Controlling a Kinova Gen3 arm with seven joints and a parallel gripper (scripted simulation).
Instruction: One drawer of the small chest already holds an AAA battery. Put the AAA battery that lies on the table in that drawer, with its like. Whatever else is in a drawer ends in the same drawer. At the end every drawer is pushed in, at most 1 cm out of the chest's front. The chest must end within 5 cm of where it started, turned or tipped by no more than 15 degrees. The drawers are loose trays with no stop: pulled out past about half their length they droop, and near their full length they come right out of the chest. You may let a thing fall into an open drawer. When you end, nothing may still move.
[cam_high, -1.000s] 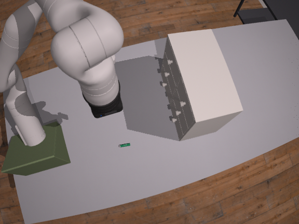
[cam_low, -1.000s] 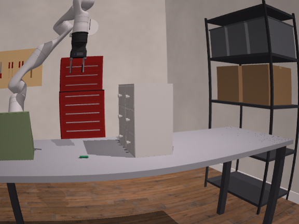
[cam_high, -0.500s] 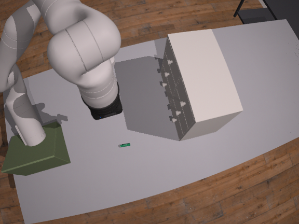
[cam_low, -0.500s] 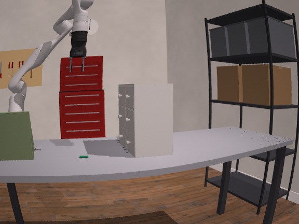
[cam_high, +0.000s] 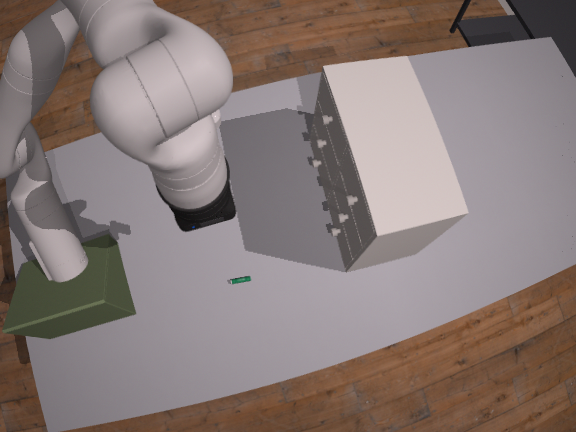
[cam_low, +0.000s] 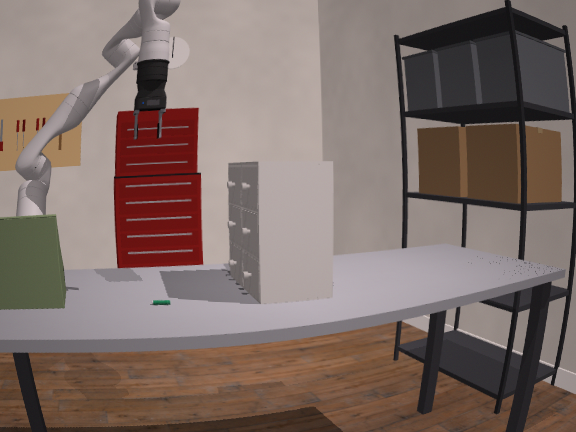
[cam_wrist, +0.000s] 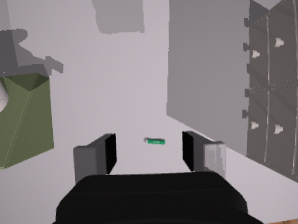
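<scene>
Two fingers of claw (cam_low: 147, 134) spread fully wide, grasping nothing, touching nothing, hanging high over surface (cam_high: 350, 320). Far below, framed between the fingers from the wrist: green AAA battery (cam_wrist: 154, 140) lying flat. Off to one side, chest (cam_high: 395, 150), drawers shut.

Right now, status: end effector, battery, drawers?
End effector open, empty, high above table. Green AAA battery lying loose on table, in front of chest. All drawers look pushed in. Nothing between end effector and battery.
</scene>
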